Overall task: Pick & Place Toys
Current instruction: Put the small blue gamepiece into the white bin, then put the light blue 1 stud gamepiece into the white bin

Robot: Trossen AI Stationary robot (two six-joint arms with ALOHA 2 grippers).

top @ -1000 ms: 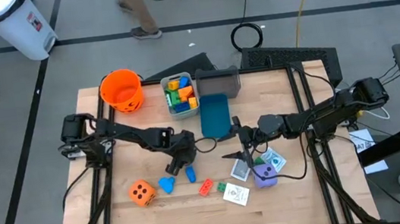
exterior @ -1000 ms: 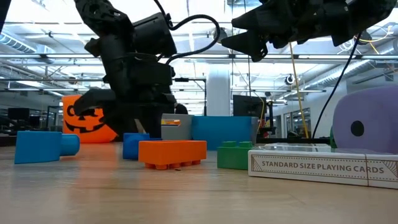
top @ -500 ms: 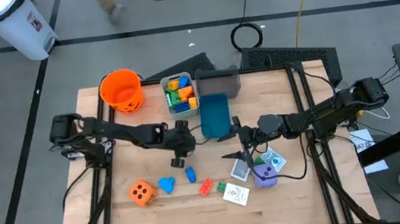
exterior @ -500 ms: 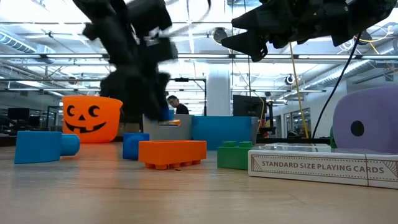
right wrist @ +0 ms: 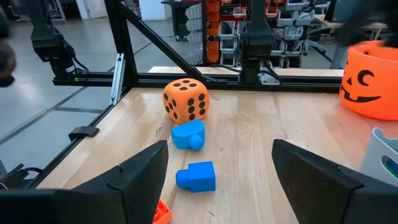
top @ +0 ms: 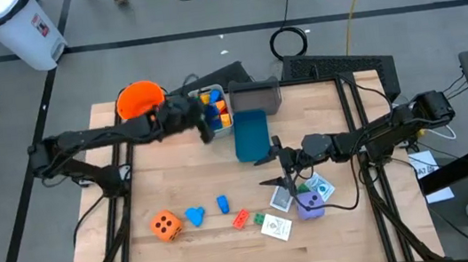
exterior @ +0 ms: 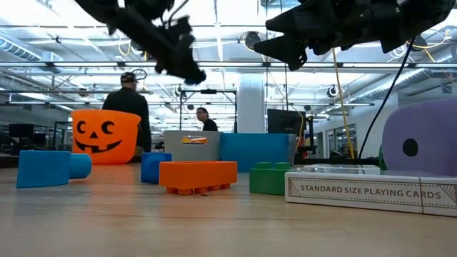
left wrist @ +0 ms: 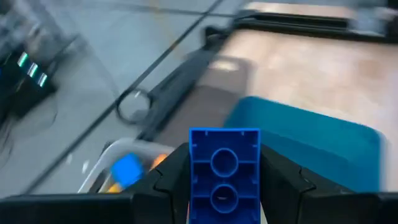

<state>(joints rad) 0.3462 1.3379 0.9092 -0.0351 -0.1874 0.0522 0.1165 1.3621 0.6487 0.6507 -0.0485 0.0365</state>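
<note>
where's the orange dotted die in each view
High view: orange dotted die near the table's front-left, left of the loose blue blocks.
Low view: not in it.
Left wrist view: not in it.
Right wrist view: the die stands beyond two blue blocks, past the open right gripper.
Shared landmark: the orange pumpkin bucket, also in the low view and right wrist view.

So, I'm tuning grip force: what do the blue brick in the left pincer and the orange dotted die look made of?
Blue brick: hard glossy plastic, judging by crisp moulded tubes and sheen. Orange dotted die: probably soft foam; matte faces, rounded corners.
</note>
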